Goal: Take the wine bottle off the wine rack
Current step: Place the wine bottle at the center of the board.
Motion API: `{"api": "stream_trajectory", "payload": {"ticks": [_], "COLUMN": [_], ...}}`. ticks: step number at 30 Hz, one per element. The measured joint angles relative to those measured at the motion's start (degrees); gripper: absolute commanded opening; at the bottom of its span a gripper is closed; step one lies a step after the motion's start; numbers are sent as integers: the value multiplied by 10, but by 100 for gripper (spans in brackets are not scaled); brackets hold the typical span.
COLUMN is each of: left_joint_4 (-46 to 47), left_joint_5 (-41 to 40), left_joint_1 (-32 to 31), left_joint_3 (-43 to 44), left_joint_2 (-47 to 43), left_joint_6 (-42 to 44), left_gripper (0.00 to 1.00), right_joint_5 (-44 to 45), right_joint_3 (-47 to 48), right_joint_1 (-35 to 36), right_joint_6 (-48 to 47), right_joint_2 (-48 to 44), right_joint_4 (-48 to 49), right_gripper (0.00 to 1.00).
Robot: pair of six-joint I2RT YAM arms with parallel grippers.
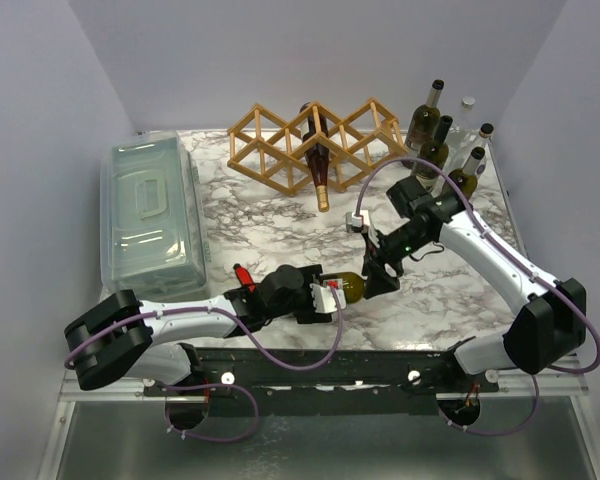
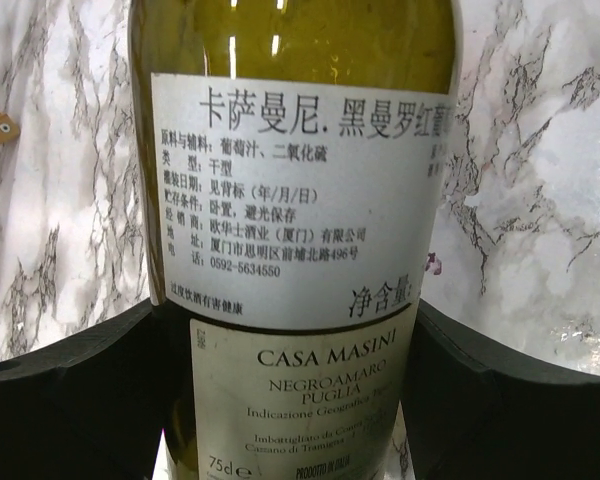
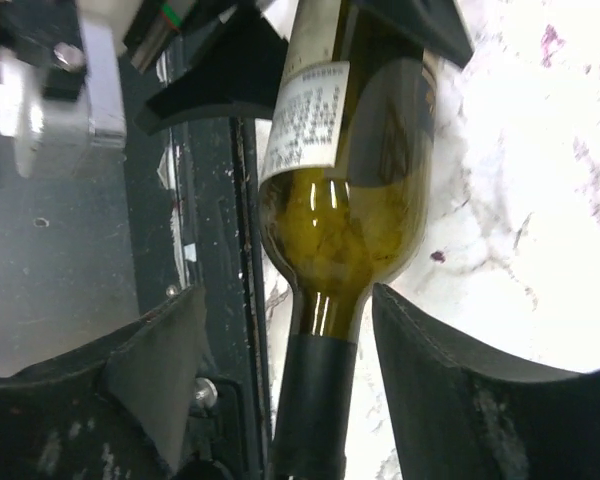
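Note:
An olive-green wine bottle [image 1: 351, 287] with white paper labels lies level near the table's front edge, off the tan lattice wine rack [image 1: 270, 145] at the back. My left gripper [image 1: 328, 295] is shut on its body; in the left wrist view both black fingers [image 2: 100, 390] press the sides of the labelled wine bottle [image 2: 290, 120]. My right gripper [image 1: 373, 272] stands open around the neck. In the right wrist view its fingers [image 3: 160, 370] flank the wine bottle [image 3: 345, 230] with a gap on each side.
A dark bottle with a gold-capped neck [image 1: 319, 160] lies in the rack's middle cell. Several upright bottles [image 1: 440, 140] stand at the back right. A clear lidded plastic bin [image 1: 150, 215] fills the left side. The black base rail [image 1: 330, 362] runs along the near edge.

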Motion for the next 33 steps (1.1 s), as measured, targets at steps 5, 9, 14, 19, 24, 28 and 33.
{"api": "stream_trajectory", "payload": {"ticks": [5, 9, 14, 19, 24, 28, 33], "left_joint_4": [1, 13, 36, 62, 102, 154, 209], "left_joint_5": [1, 4, 7, 7, 6, -1, -20], "left_joint_1": [0, 0, 0, 5, 13, 16, 16], "left_joint_3": [-4, -10, -26, -46, -64, -80, -90], "left_joint_2": [0, 0, -8, -24, -45, -53, -53], "left_joint_6": [-13, -29, -59, -100, -161, -224, -292], "left_gripper": [0, 0, 0, 0, 0, 0, 0], "right_joint_5": [-22, -45, -67, -78, -90, -114, -125], "right_joint_3": [63, 143, 168, 134, 113, 72, 56], "right_joint_1": [0, 0, 0, -16, -83, -148, -182], "right_joint_6": [0, 2, 30, 104, 207, 336, 473], "right_joint_2": [2, 1, -16, -56, -102, -137, -134], "right_joint_4": [-9, -13, 6, 65, 140, 235, 318], "right_gripper": [86, 86, 87, 88, 87, 87, 87]}}
